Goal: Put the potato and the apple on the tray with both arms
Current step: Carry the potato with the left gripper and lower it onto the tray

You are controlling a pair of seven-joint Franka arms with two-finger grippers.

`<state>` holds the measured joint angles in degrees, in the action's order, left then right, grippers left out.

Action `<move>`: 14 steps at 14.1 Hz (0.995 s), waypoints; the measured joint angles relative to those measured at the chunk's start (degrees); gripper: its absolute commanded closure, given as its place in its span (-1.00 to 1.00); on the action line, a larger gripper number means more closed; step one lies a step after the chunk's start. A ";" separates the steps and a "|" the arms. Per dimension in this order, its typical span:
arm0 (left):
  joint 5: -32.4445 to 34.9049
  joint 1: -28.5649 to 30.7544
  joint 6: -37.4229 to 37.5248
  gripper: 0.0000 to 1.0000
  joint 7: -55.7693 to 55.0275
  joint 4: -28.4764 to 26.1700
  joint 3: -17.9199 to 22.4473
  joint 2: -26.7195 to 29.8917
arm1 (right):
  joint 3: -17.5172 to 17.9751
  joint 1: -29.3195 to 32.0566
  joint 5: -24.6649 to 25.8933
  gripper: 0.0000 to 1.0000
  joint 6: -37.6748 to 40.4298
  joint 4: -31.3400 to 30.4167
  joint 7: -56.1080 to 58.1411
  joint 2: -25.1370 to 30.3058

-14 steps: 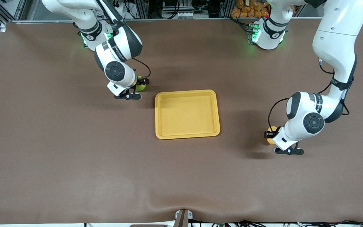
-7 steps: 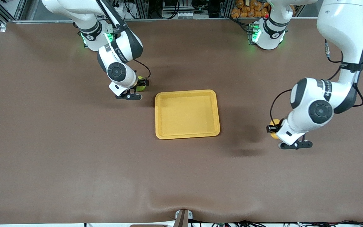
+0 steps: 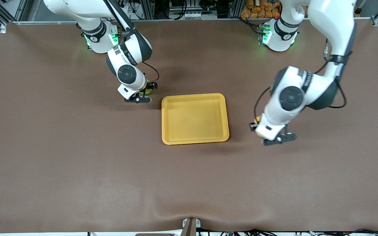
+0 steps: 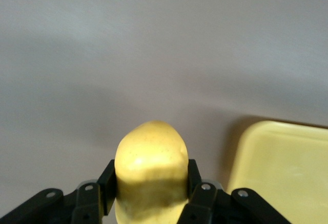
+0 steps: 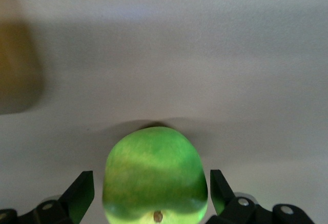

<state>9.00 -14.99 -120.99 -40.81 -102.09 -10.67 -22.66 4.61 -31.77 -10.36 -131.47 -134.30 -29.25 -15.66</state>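
The yellow-orange tray lies mid-table. My left gripper is shut on the potato and holds it above the table beside the tray's edge toward the left arm's end. In the left wrist view the potato sits clamped in the left gripper, with the tray's corner close by. My right gripper is low around the green apple, near the tray's corner toward the right arm's base. In the right wrist view the fingers stand open, with small gaps on either side of the apple.
The brown mat covers the whole table. Both arm bases stand at the table's edge farthest from the front camera. A small mount sits at the nearest edge.
My left arm has lifted the potato and carried it toward the tray. My right gripper has shifted slightly toward the tray, with the apple still between its fingers.
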 measured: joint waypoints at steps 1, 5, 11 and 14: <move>-0.02 -1.65 0.00 1.00 -1.90 0.15 -0.29 0.00 | 0.00 -0.11 0.00 -1.00 -0.51 -0.33 0.00 -0.37; -0.27 -7.03 0.00 1.00 -8.14 2.17 -1.14 -1.36 | 0.00 -0.25 -0.01 1.00 -0.49 -0.39 0.00 -0.73; -0.20 -14.70 -0.01 1.00 -14.70 7.02 -1.10 -7.31 | -0.38 -0.26 -0.01 1.00 1.80 1.38 -0.05 -0.76; 2.27 -16.04 0.00 1.00 -16.06 7.17 -0.96 -9.69 | -1.31 0.54 -0.01 1.00 8.73 7.03 -0.16 -0.67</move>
<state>11.26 -31.03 -120.99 -56.87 -94.92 -11.62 -32.35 3.29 -31.23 -10.37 -122.74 -127.27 -29.41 -16.33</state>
